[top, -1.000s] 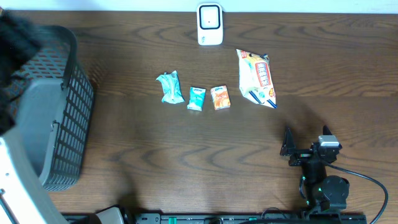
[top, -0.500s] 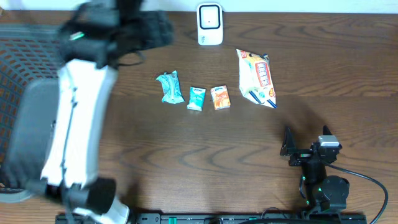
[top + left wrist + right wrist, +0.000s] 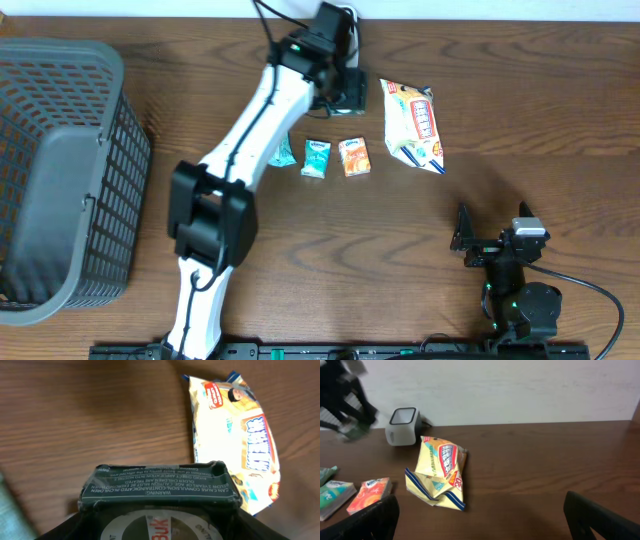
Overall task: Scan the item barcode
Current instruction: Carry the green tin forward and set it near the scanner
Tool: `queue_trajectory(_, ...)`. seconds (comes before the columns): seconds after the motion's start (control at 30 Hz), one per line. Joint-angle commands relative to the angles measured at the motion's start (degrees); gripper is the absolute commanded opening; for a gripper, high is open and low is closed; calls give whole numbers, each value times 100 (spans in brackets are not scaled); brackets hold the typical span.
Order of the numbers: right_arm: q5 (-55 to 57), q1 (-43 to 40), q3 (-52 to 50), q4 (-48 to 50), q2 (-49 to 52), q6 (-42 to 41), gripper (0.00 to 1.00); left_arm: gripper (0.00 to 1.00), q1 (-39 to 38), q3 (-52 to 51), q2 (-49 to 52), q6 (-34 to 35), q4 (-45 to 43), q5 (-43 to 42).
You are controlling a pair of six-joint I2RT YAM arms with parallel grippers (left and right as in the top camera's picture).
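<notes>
Broadly, the brown wood-grain table [image 3: 520, 190] is bare across its 3 o'clock half and along the near edge. A grey plastic mesh basket [image 3: 118, 190] fills the 9 o'clock side. The white left arm [image 3: 250, 130] reaches from 7 o'clock up to 12 o'clock, crossing the middle. A crinkled yellow snack bag [image 3: 413, 125] lies flat at 1 o'clock, its long axis running 12 to 6. Just beyond the arm's wrist, at 12 o'clock by the far edge, stands a boxy white scanner [image 3: 402, 426].

The left gripper [image 3: 347, 92] is clamped on a dark glossy packet [image 3: 160, 485], held over the wood just at 6 o'clock of the scanner and at 9 o'clock of the snack bag. The packet's long axis lies crosswise between the fingers. Its sealed, white-lettered edge leads away from the wrist, print upside down to the wrist camera.

The right gripper [image 3: 463, 240] rests at 5 o'clock, jaws spread wide, holding nothing. Three small packets lie in a row: an orange one [image 3: 354, 157], a teal one [image 3: 316, 158], and another teal one [image 3: 285, 152] partly under the arm.
</notes>
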State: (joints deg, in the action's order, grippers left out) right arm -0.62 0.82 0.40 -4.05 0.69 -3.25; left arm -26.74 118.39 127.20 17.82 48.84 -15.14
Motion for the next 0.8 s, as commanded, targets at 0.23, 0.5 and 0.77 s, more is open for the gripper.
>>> queue_trajectory(0.23,9,-37,-11,-26,-20,-9,99,82,-354,39,614,9,-492,-24)
queue_trajectory(0.5,9,-37,-11,-26,-20,-9,99,87,-374,37,575,9,-472,-26)
queue_trajectory(0.77,9,-37,-11,-26,-20,-9,99,87,-55,37,-190,4,-81,-24)
